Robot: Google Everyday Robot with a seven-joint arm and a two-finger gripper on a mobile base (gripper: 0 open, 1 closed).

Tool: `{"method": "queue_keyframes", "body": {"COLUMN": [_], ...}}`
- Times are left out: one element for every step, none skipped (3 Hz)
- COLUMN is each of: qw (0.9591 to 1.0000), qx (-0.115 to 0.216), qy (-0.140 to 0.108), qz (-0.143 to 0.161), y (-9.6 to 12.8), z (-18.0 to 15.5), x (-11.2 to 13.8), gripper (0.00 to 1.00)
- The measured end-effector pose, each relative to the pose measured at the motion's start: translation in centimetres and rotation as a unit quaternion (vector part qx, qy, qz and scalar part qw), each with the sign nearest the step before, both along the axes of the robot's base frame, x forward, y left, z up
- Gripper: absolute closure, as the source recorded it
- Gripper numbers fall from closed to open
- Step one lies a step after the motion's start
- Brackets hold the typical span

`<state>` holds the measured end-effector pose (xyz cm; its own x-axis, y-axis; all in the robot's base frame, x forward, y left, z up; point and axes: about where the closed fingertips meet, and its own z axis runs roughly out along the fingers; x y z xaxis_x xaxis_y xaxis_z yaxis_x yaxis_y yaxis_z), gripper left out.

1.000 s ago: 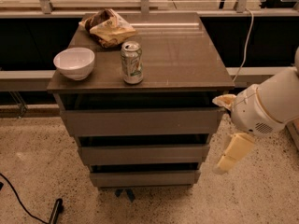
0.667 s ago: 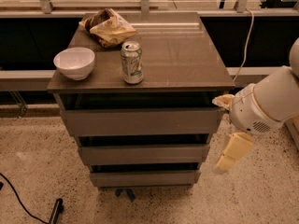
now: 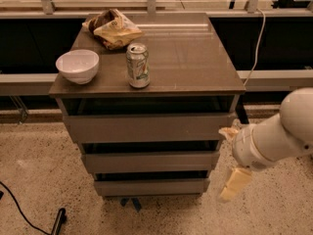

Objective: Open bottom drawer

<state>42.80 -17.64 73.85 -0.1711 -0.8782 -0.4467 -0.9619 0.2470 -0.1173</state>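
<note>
Lowered slightly, the gripper (image 3: 234, 184) is held below the worktop's front-right corner, its opening unclear; the bottom drawer (image 3: 151, 186) is seen flat, handleless, grey-brown.

White bowl (image 3: 77, 65), soda can (image 3: 138, 65), crumpled bag (image 3: 113, 28) on cab top (image 3: 195, 58).
</note>
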Motion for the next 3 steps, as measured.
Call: {"method": "queue_keyframes", "body": {"qw": [0.9985,0.9913,0.9877], "qx": [0.029,0.065,0.073], "qy": [-0.042,-0.111,-0.137], "qz": [0.020,0.025,0.024], "y": [0.1,0.0,0.0], "z": [-6.1,-10.3,-11.9], "x": [1.8,5.2,6.5], "gripper": [0.00,0.00,0.00]}}
